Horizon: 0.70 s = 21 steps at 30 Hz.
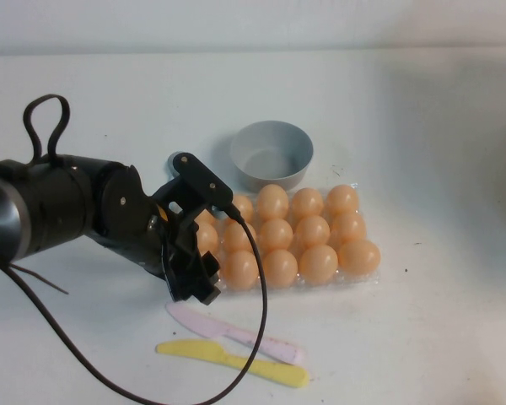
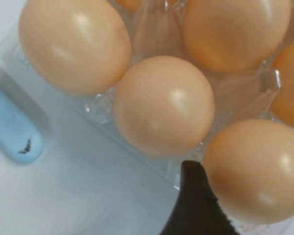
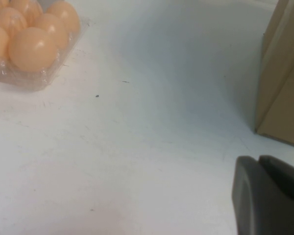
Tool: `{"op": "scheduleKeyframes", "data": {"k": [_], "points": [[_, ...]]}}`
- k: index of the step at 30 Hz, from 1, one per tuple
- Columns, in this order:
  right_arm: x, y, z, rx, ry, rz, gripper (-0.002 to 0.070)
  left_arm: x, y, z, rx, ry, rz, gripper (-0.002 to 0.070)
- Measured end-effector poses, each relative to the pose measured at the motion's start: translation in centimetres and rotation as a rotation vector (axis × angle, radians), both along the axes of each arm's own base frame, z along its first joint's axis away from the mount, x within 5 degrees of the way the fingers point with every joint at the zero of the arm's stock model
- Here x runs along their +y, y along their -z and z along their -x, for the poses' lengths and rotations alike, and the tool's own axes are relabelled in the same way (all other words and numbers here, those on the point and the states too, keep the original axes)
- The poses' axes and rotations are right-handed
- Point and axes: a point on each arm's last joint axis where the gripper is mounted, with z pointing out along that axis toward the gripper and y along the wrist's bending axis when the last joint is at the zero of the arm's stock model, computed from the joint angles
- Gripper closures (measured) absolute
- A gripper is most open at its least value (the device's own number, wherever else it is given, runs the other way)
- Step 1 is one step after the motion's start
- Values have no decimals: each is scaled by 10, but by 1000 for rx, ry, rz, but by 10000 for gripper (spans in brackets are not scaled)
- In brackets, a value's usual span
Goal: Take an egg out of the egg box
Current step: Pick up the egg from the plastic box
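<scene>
From the high view, the left claw (image 1: 194, 266) hangs over the left end of the flat clear plastic egg box (image 1: 361, 277), every visible cup full, so no egg seems lifted yet. Its wrist view centres one smooth orange-tan egg (image 2: 162, 105) beside a dark fingertip (image 2: 195, 205); that claw is spread. The right wrist view shows the right claw (image 3: 267, 196) pressed together, parked well apart from the egg box.

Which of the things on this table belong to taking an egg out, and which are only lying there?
Belong to the job:
- egg, under the left pincer
- egg box, full of eggs
- left pincer, over the box's left end

Just lying about:
- grey bowl behind the box
- pink knife and yellow knife in front
- right pincer, parked away to the right
</scene>
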Motion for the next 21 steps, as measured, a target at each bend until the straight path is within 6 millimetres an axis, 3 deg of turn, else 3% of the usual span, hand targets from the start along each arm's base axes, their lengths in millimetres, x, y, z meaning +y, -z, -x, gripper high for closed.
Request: {"op": "scheduleKeyframes", "data": {"k": [6, 21], "points": [[0, 0, 0, 0, 0, 0, 694, 0, 0, 0, -4, -1, 2, 351], [0, 0, 0, 0, 0, 0, 694, -5, -8, 5, -23, 24, 9, 354]]}}
